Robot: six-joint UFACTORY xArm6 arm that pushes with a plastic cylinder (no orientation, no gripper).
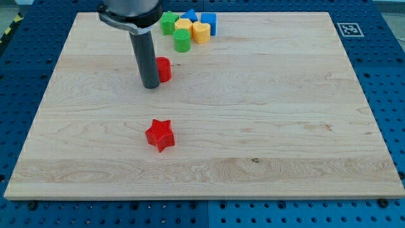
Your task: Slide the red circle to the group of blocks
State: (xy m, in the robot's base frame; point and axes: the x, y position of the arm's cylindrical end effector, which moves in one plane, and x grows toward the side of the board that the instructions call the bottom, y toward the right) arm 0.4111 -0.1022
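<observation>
The red circle (164,69) lies on the wooden board (253,126), left of centre in the upper part of the view. My tip (150,86) stands right against its left side and hides part of it. The group of blocks lies up and to the right near the board's top edge: a green star (168,23), a yellow block (183,26), a blue triangle (188,16), a blue cube (209,22), a yellow hexagon (200,31) and a green cylinder (182,40). The green cylinder is the nearest of the group to the red circle.
A red star (160,135) lies alone near the middle of the board, below my tip. A black-and-white marker (347,29) sits beyond the board's top right corner. Blue perforated table surrounds the board.
</observation>
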